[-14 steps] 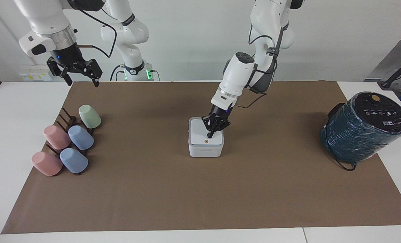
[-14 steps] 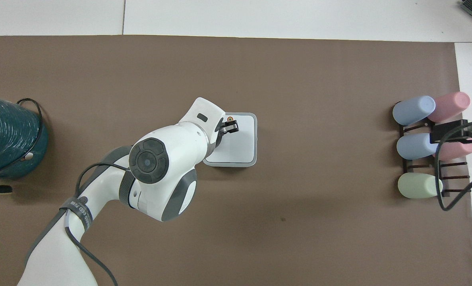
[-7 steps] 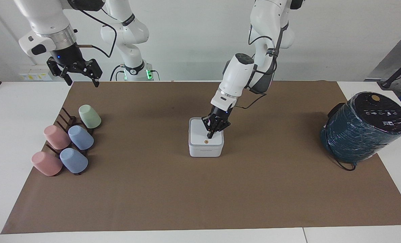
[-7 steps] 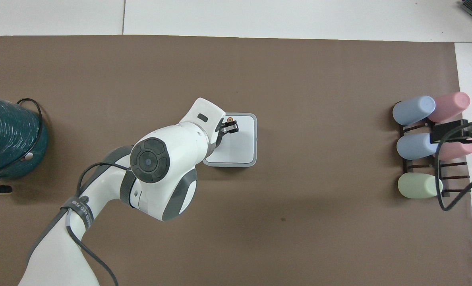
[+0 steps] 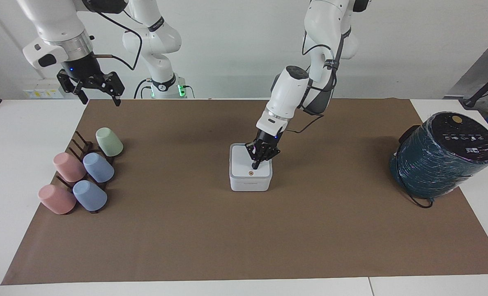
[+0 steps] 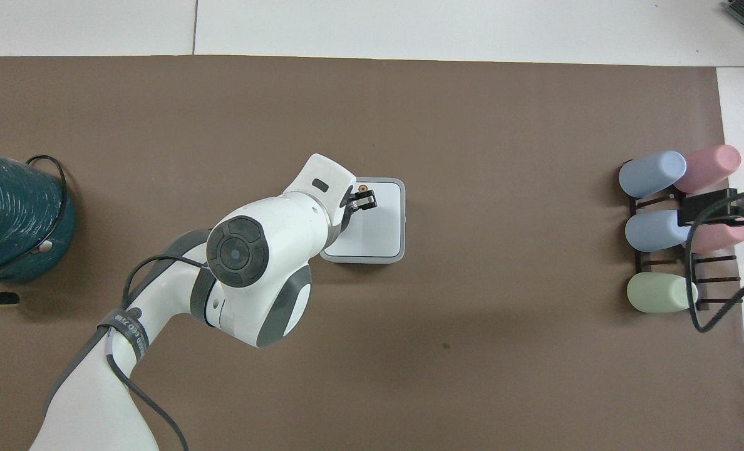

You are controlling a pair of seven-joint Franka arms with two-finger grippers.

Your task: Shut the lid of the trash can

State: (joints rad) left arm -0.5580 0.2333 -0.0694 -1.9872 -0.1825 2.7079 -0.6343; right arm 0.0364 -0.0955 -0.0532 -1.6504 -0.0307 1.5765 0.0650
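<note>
White plastic trash can (image 5: pixel 250 181) mid-mat on brown paper mat (image 5: pixel 211 242), lid (image 5: pixel 244 162) flat down on top, orange dot (image 5: pixel 250 173) near the lid edge farthest from the robots. Left gripper (image 5: pixel 255 166) reaching down from the left arm (image 5: pixel 287 96), fingers pressed together, tip down on the lid just beside the orange dot, toward the robots from it; nothing pinched. From overhead, same gripper (image 6: pixel 366 202) over the lid's corner area at the left arm's end, arm body covering part of the can (image 6: pixel 384 250). Right gripper (image 5: pixel 98 98) up in the air over the mat's corner by the right arm's base, waiting; fingers spread, holding nothing. Pastel cups (image 5: pixel 98 167) on a dark rack (image 5: pixel 79 144) toward the right arm's end of the table. Dark teal cylinder (image 5: pixel 437 164) with black top, upright, at the left arm's end.
</note>
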